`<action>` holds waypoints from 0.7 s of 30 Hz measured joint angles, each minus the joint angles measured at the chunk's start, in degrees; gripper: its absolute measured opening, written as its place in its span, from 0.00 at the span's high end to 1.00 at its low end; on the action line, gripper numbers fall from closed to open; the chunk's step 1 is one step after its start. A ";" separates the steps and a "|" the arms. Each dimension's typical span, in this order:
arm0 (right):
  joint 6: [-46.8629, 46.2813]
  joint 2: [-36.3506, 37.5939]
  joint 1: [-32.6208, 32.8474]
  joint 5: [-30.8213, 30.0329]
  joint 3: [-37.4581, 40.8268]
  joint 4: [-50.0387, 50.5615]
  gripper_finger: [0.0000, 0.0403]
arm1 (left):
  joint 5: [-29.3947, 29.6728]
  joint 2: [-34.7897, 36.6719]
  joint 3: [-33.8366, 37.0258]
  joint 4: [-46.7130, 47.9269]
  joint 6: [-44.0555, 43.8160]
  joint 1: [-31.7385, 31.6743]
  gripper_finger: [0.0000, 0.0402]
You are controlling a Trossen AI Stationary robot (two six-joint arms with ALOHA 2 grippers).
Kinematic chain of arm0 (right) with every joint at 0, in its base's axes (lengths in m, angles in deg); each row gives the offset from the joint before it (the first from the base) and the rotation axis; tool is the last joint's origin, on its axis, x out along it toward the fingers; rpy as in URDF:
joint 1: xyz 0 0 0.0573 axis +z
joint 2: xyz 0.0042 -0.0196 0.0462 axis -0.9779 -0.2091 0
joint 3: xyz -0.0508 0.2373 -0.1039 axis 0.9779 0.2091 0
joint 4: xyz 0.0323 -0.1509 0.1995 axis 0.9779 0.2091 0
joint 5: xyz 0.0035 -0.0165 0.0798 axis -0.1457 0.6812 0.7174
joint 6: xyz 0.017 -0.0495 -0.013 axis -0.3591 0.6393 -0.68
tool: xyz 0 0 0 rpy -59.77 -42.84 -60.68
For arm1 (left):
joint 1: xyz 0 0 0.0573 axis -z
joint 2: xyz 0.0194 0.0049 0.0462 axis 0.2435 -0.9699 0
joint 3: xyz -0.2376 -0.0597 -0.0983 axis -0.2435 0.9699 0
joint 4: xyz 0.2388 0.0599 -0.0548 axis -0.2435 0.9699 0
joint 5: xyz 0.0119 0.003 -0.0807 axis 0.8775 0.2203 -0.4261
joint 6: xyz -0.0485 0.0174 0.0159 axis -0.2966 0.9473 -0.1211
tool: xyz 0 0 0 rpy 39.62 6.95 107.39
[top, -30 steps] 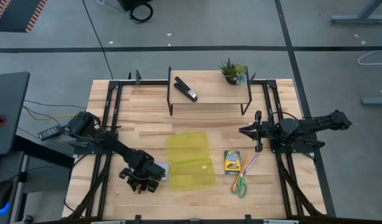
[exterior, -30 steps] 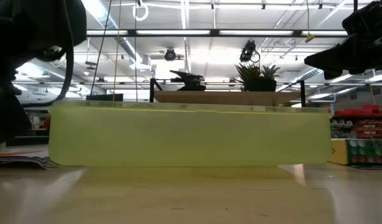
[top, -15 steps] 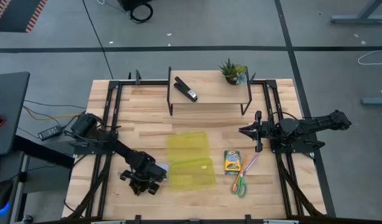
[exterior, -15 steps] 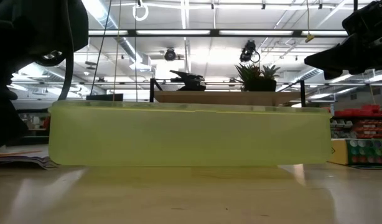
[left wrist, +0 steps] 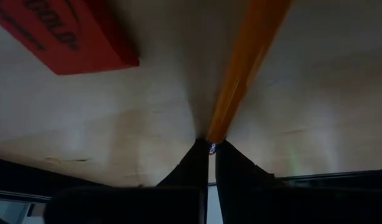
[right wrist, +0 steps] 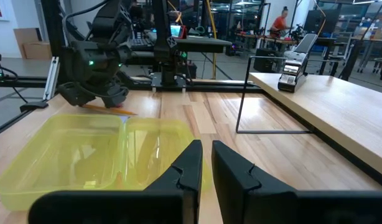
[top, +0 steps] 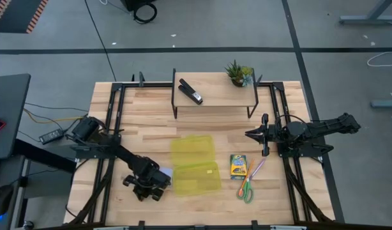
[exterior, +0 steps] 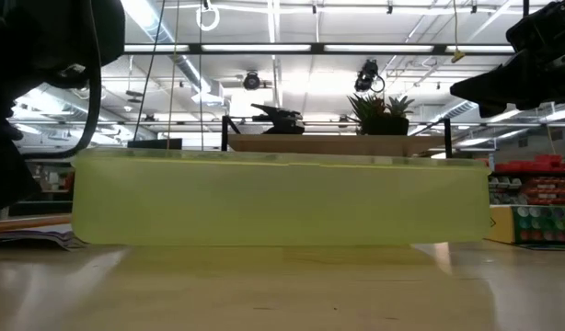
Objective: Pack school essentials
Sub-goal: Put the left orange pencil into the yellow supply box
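Observation:
My left gripper (top: 147,186) is low over the table's near left, beside the open yellow case (top: 195,164), and shut on the orange pencil (left wrist: 244,68). The pencil also shows in the right wrist view (right wrist: 107,110). A red eraser (left wrist: 66,37) lies flat on the table by the pencil. A pale notepad (top: 165,173) lies between that gripper and the case. The crayon box (top: 238,166), purple pen (top: 256,168) and green-handled scissors (top: 246,190) lie flat right of the case. My right gripper (top: 250,135) hovers shut and empty at mid right. My left gripper pinches the orange pencil's end (left wrist: 212,132) between its two fingertips (left wrist: 194,155). The fingers come from above, pointing down, roughly in line with the pencil. The rest of the pencil (right wrist: 110,111) lies low along the table toward the case.
A raised wooden shelf (top: 215,96) at the far side carries a black stapler (top: 190,91) and a small potted plant (top: 238,72). Black frame rails (top: 113,115) run along both table sides. Bare wood lies between the shelf and the case.
My left gripper has lowered a little, staying low beside the case. The other things have kept still.

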 joint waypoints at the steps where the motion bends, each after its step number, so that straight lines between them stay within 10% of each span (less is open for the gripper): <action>1: 0.00 0.00 -0.02 0.00 -0.01 0.00 0.90 | 0.21 -0.06 -0.28 0.44 0.31 0.01 0.97; 21: 0.00 0.00 -0.01 0.00 0.01 0.00 0.90 | 4.74 -0.49 -9.10 11.40 2.80 -0.08 0.95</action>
